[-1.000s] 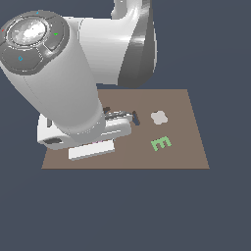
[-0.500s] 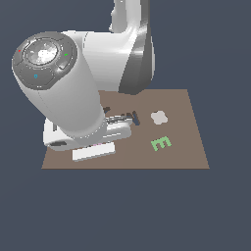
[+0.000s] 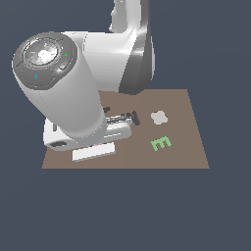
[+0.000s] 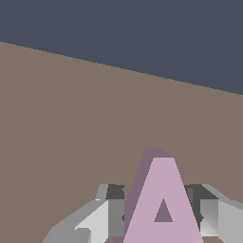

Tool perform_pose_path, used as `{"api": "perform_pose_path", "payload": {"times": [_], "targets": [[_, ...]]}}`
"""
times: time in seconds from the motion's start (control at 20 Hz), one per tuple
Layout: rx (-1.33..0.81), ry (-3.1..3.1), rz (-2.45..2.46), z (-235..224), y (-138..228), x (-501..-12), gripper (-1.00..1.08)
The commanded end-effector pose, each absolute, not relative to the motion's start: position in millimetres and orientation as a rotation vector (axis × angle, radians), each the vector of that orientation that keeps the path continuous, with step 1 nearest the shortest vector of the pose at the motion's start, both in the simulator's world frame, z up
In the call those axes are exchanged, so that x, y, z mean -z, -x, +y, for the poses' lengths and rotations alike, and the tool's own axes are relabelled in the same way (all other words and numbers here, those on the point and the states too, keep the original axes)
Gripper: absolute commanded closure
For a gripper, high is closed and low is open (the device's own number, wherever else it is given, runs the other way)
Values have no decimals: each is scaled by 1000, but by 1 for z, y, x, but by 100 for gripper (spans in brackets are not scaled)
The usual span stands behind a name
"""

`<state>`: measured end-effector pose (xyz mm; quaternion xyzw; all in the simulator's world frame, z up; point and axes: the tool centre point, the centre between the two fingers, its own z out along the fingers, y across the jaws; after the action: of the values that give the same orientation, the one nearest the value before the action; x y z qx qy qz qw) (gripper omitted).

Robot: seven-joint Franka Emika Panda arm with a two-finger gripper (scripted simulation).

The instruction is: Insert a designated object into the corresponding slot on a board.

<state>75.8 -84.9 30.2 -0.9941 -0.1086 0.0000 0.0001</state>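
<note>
letter "A" block [image 4: 163, 209] | clamped in gripper [image 4: 161, 216] | slot hidden by arm

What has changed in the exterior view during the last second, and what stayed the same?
The arm shifted slightly toward the exterior view's right, its round top cap moving lower. The green E, the pale blob shape and the board stayed in place.

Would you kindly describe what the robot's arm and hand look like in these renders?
The smooth white arm is built of fat rounded segments with a dark grey band at the upper joint. Its near end cap is a grey disc with a pale centre and small red, green and blue dots. The hand has light grey angular fingers with dark pads.
</note>
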Motion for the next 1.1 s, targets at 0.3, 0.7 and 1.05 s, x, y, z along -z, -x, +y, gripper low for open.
{"api": "perform_pose_path", "payload": {"times": [0.3, 0.7, 1.05], "targets": [[0, 3118, -387, -83, -74, -30, 108], [0, 3086, -591, -75, -67, -31, 108], [1, 3011, -895, -65, -54, -32, 108]]}}
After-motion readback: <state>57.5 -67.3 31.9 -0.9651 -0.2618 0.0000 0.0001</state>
